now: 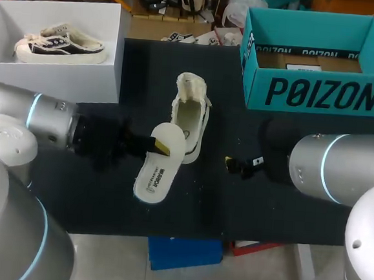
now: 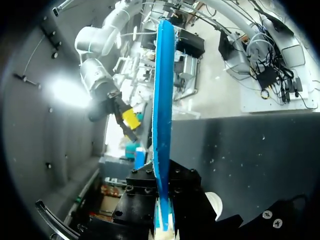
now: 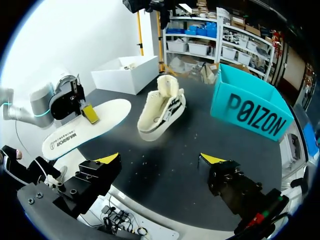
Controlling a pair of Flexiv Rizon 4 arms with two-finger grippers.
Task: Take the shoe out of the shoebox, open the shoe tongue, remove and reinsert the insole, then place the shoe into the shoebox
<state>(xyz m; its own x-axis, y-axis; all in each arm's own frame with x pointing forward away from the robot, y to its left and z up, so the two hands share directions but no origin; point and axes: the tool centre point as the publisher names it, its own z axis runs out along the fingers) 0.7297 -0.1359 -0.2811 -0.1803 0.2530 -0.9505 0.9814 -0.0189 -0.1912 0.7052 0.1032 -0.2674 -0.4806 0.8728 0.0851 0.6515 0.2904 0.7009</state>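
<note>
A cream high-top shoe point(image 1: 190, 117) lies on the black table with its tongue pulled open and its inside empty. My left gripper point(image 1: 162, 146) is shut on the white insole point(image 1: 159, 167) and holds it just left of the shoe's heel. In the left wrist view the insole point(image 2: 162, 100) stands edge-on with its blue underside showing, pinched between the fingers of the left gripper point(image 2: 164, 226). My right gripper point(image 1: 242, 165) stands open to the right of the shoe with nothing in it. From the right wrist, the shoe point(image 3: 161, 107) and insole point(image 3: 85, 127) lie ahead of the right gripper point(image 3: 160, 160).
The teal shoebox point(image 1: 314, 91) stands open at the back right of the table. A white box point(image 1: 101, 81) holding another low shoe point(image 1: 60, 44) sits at the back left. Bare black table lies in front of the shoe and between it and the right gripper.
</note>
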